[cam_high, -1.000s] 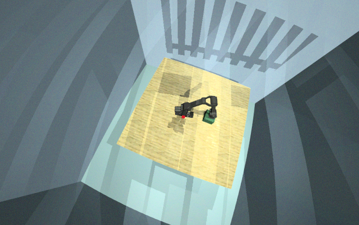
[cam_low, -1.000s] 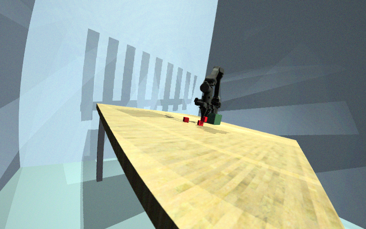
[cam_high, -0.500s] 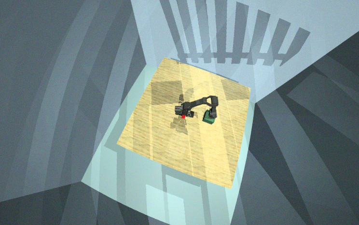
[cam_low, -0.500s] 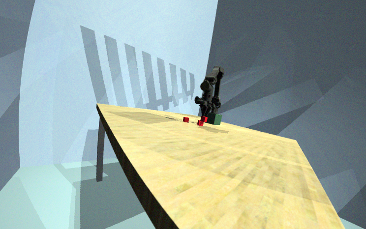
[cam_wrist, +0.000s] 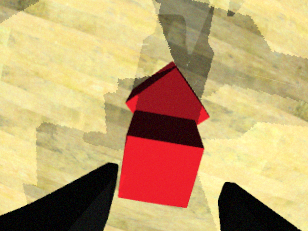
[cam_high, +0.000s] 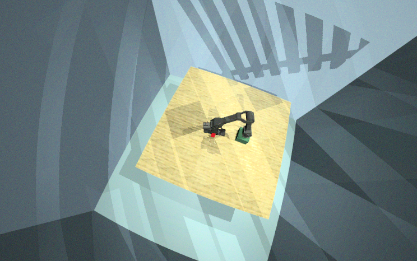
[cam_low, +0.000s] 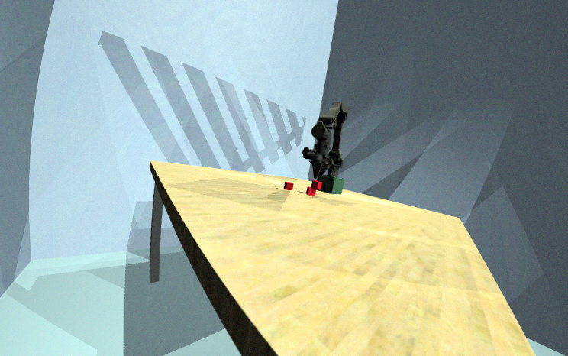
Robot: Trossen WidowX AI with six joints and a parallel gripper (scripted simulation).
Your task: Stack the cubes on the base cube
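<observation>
The red base cube (cam_low: 310, 191) (cam_wrist: 170, 91) rests on the table. A second red cube (cam_low: 317, 185) (cam_wrist: 161, 170) appears to sit on it, offset toward one corner and covering part of its top. Another red cube (cam_low: 288, 186) lies apart on the table, to the left in the exterior view. My gripper (cam_low: 317, 177) (cam_wrist: 170, 183) is open and empty, just above the upper cube. In the wrist view its fingertips stand on either side of that cube, apart from it. In the top view a red patch (cam_high: 213, 134) shows below the gripper; the other cubes are hidden.
The arm stands on a green block (cam_high: 242, 136) (cam_low: 334, 185) behind the cubes in the exterior view. Everything rests on a light wooden table (cam_high: 215, 172) (cam_low: 335, 251). Shadows cross the table and walls.
</observation>
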